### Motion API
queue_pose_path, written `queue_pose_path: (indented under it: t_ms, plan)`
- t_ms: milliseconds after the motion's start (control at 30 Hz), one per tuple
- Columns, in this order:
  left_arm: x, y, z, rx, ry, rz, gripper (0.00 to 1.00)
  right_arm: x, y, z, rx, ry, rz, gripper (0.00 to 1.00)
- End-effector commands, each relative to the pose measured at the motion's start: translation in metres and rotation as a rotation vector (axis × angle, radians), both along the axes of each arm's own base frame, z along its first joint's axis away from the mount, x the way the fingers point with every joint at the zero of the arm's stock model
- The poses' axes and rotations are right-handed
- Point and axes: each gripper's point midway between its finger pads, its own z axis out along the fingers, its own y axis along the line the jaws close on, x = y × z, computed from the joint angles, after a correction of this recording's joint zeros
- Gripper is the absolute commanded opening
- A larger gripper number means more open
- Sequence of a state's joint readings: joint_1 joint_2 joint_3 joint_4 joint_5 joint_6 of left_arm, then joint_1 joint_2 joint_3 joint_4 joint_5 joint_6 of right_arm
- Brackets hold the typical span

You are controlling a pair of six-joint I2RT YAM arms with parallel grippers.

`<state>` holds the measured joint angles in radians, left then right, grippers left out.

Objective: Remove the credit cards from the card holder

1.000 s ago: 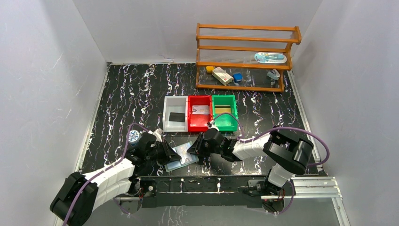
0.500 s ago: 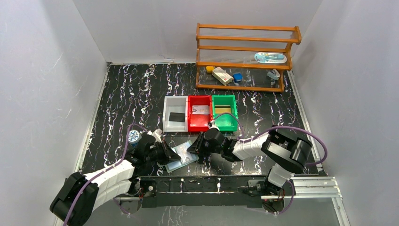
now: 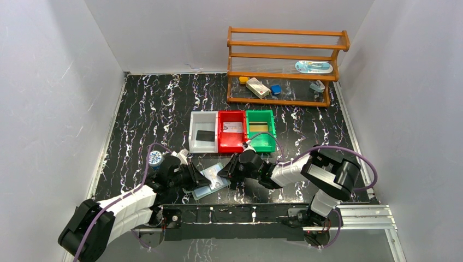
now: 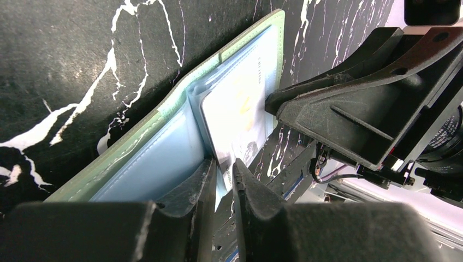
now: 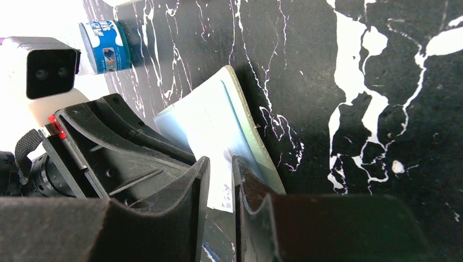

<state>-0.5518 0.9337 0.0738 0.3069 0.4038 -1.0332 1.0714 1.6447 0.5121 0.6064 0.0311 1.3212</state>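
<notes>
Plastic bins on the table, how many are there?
3: the white bin at left, the red bin in the middle, the green bin at right, side by side.

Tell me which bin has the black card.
White bin, leftmost of three: the black card lies in it. Red bin holds a pale card, green bin a gold card.

Pale walls (image 3: 49, 109) — black marbled tabletop (image 3: 158, 103), wooden shelf (image 3: 286, 49).

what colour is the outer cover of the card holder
Pale grey-green, edging clear bluish pockets. The card holder shows best in the left wrist view.
</notes>
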Motion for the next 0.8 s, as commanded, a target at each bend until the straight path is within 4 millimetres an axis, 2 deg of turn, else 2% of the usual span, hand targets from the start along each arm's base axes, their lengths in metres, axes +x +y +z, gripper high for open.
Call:
queue_pose_path:
  t_ms: [0, 200, 400, 500, 767]
  plan:
    - [0.027, -0.017, 0.041, -0.099, -0.144, 0.013, 0.13, -0.047, -0.023, -0.047, -0.145, 0.14, 0.117, 0.3]
    - [0.033, -0.017, 0.045, -0.098, -0.153, 0.035, 0.12, -0.051, -0.02, -0.046, -0.133, 0.145, 0.132, 0.3]
    - [0.037, -0.017, 0.047, -0.092, -0.15, 0.045, 0.2, -0.052, -0.019, -0.046, -0.13, 0.144, 0.134, 0.29]
    - [0.036, -0.015, 0.045, -0.082, -0.141, 0.055, 0.2, -0.052, -0.022, -0.046, -0.138, 0.146, 0.122, 0.29]
    - [0.035, -0.011, 0.047, 0.006, -0.131, 0.015, 0.13, -0.053, -0.027, -0.044, -0.145, 0.154, 0.105, 0.29]
